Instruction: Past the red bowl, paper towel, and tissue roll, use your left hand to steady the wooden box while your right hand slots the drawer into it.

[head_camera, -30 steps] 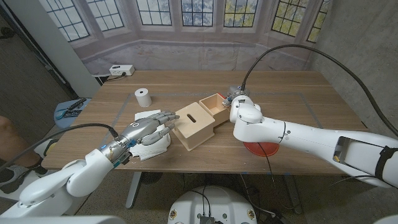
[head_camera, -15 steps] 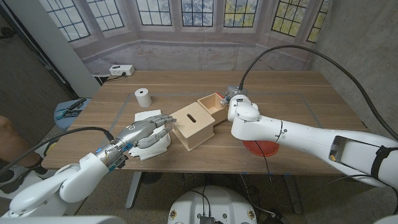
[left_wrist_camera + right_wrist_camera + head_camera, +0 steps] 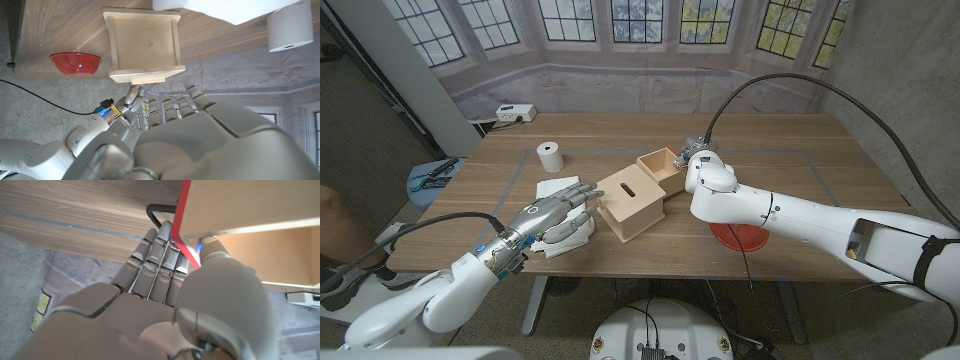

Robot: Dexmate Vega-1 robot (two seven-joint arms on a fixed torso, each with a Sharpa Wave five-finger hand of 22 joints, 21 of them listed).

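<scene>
Right hand (image 3: 698, 160) grips drawer (image 3: 663, 170), frame centre, partly in wooden box (image 3: 632, 202); left hand (image 3: 556, 212) open beside box. Brace first, push straight.

Glossy white rounded arm shells, metallic grey segmented left hand (image 3: 558, 207), matching grey right hand (image 3: 165, 305), black cables trailing behind each wrist, small coloured wrist connectors

Three cameras, one table.
From the head I'm looking down over the wooden box (image 3: 632, 202); my left wrist camera is facing it too (inverted), while the right one is sitting close against the drawer (image 3: 250, 210).
</scene>
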